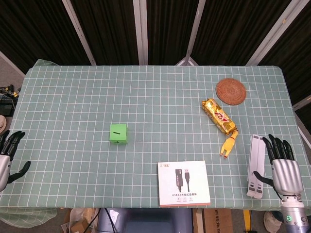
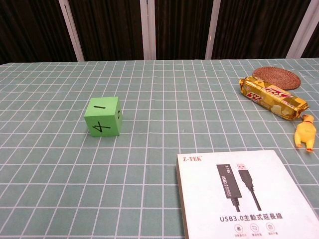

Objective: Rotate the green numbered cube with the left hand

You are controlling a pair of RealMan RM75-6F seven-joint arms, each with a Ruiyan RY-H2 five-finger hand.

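Both hands idle at the near table edge, cube untouched.

The left hand (image 1: 8, 156) hangs off the table's left corner, fingers spread, thumb out, holding nothing. The right hand (image 1: 282, 165) sits at the right edge, fingers apart and pointing up-table, empty, beside a white stand (image 1: 256, 165). The green numbered cube (image 1: 118, 133) rests left of centre on the checked cloth (image 1: 155, 97), well apart from both.

Coaster (image 1: 231, 91), snack bar (image 1: 219, 116), rubber chicken (image 1: 229, 144) (yellow), USB box (image 1: 183, 183).
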